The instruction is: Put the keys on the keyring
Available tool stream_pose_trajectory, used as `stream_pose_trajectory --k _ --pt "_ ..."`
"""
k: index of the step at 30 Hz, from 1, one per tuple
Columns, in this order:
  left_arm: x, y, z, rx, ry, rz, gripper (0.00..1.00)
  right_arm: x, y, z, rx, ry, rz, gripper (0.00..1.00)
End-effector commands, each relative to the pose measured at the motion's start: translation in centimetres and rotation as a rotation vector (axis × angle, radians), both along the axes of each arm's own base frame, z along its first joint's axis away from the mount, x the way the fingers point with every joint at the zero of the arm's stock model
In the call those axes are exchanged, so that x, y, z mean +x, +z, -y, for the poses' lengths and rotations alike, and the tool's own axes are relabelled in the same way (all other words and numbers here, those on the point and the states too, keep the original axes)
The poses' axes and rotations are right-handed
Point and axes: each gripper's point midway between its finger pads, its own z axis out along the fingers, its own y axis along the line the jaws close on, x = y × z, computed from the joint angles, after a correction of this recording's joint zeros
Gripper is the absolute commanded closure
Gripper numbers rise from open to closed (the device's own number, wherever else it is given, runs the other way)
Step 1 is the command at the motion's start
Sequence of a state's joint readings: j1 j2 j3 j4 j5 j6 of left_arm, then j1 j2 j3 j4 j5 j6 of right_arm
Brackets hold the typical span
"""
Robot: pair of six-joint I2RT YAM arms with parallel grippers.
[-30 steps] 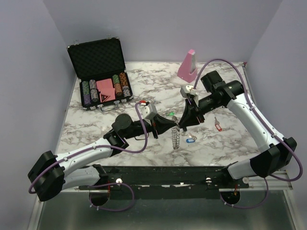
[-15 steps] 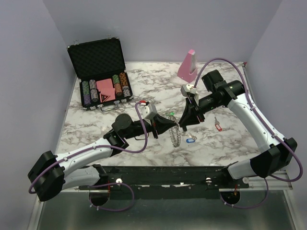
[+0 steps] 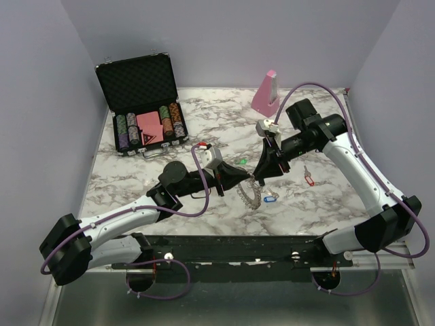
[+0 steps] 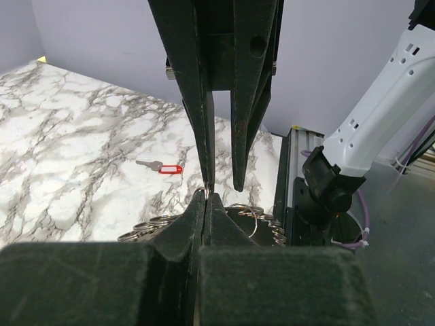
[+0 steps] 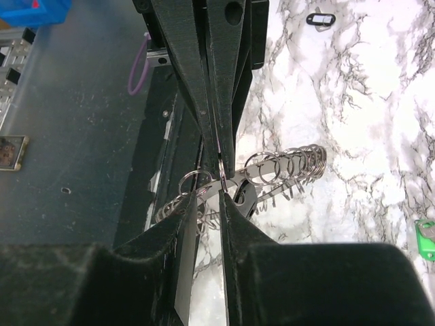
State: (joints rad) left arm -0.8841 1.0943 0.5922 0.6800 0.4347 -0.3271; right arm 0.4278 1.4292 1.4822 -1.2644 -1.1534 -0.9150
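Looking from above, the keyring (image 3: 251,195) hangs mid-table, tilted, its edge running eleven to five o'clock between the left gripper (image 3: 242,181) and right gripper (image 3: 259,178). Left wrist view: fingers pressed together, pinching its rim; red-tagged key (image 4: 163,166) at ten o'clock. Right wrist view: fingers slightly parted astride a loop; green-tagged key (image 5: 426,239) at four.

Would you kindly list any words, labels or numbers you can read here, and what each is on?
No text is legible.
Pink box in the chip case: dark triangular mark, too small to read.
Small label in the right wrist view: blurred.
Red key tag: no writing legible.
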Motion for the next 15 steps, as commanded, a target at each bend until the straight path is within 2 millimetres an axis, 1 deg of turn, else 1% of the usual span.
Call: stream_pose_trajectory --k 1,6,15 --pt "-0.45 1.62 -0.09 -0.05 -0.015 0.04 1.0 0.67 0.5 0.28 -0.008 -0.028 0.06 0.72" --pt "-0.49 1.62 -0.14 -0.051 -0.015 0.04 1.0 0.76 0.61 0.33 -0.011 -0.032 0.07 0.7" --pt "-0.42 1.91 -0.01 -0.055 -0.016 0.044 1.0 0.14 0.18 -0.11 0.025 -0.005 0.009 0.7"
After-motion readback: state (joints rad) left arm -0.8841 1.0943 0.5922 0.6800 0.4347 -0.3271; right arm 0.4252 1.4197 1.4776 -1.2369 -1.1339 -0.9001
